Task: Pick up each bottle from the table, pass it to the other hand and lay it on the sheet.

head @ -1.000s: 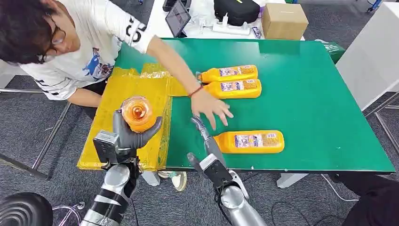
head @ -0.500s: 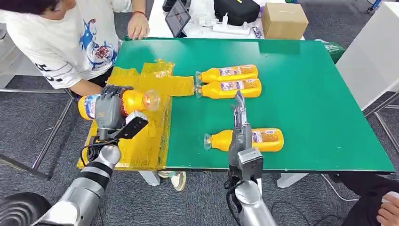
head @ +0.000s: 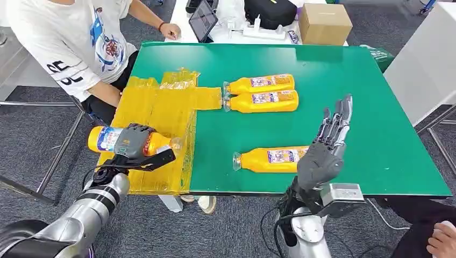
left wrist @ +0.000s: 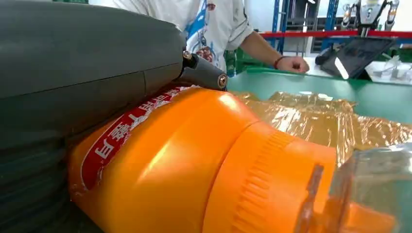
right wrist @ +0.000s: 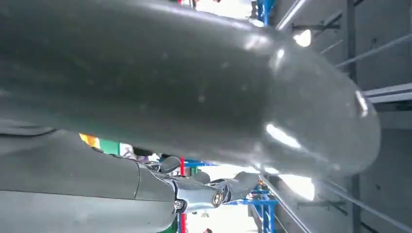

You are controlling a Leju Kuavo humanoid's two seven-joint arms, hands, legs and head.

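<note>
My left hand (head: pixel 135 145) grips an orange bottle (head: pixel 105 138) lying sideways, low over the near left edge of the yellow crinkled sheet (head: pixel 161 115). The left wrist view shows that bottle (left wrist: pixel 194 165) close up under the hand (left wrist: pixel 82 73), its clear cap end toward the sheet (left wrist: pixel 311 114). My right hand (head: pixel 325 145) is raised with fingers spread, holding nothing, above the label end of another orange bottle (head: pixel 269 159) lying near the table's front edge. Two more orange bottles (head: pixel 261 83) (head: pixel 263 101) lie side by side mid-table. The right wrist view shows the hand (right wrist: pixel 184 92) against the ceiling.
A person in a white shirt (head: pixel 75 43) sits at the table's far left, one hand (head: pixel 172 30) on the green table (head: pixel 365 91) edge. A cardboard box (head: pixel 324 22), black bag (head: pixel 271 11) and tablet (head: pixel 203 20) sit beyond the far edge.
My left hand lowered the bottle toward the sheet's near edge. My right hand moved right and rose with fingers spread. The person drew their arm back to the far corner.
</note>
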